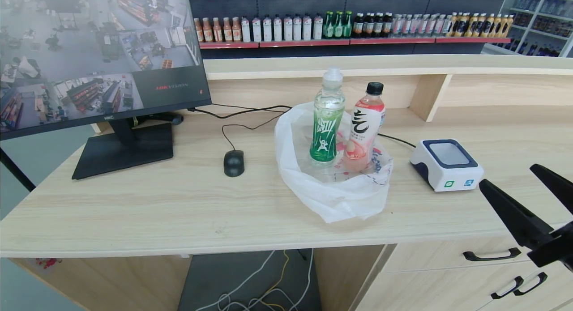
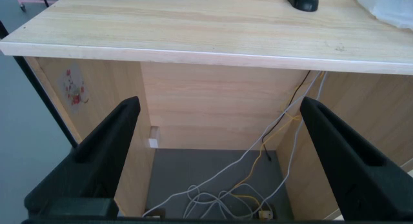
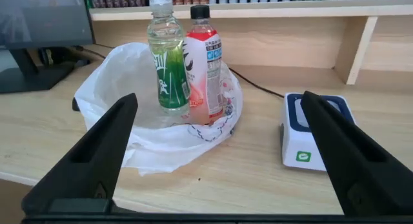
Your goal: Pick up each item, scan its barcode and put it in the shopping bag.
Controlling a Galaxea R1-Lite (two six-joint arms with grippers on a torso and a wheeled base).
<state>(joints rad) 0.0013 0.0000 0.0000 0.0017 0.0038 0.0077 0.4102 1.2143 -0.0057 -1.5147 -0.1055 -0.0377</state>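
Right claw (image 1: 506,175): spread wide, nothing held, hanging at the front edge of the pale wood counter (image 1: 179,203).

Barcode scanner (image 1: 445,163) sits near it, just beyond and to its left. Drawers (image 1: 490,256) lie below it.

Farther left of this claw is the white shopping bag (image 1: 331,190), slumped open. A green bottle (image 1: 327,118) and a pink bottle (image 1: 365,127) stand upright inside, side by side.

Left past the bag is a mouse (image 1: 234,162), then a monitor (image 1: 98,56).

Back of room: store shelf of bottles (image 1: 349,27).

Left claw (image 2: 219,101): wide open, empty, just above counter level. It faces the knee space with its loose cables (image 2: 219,192).
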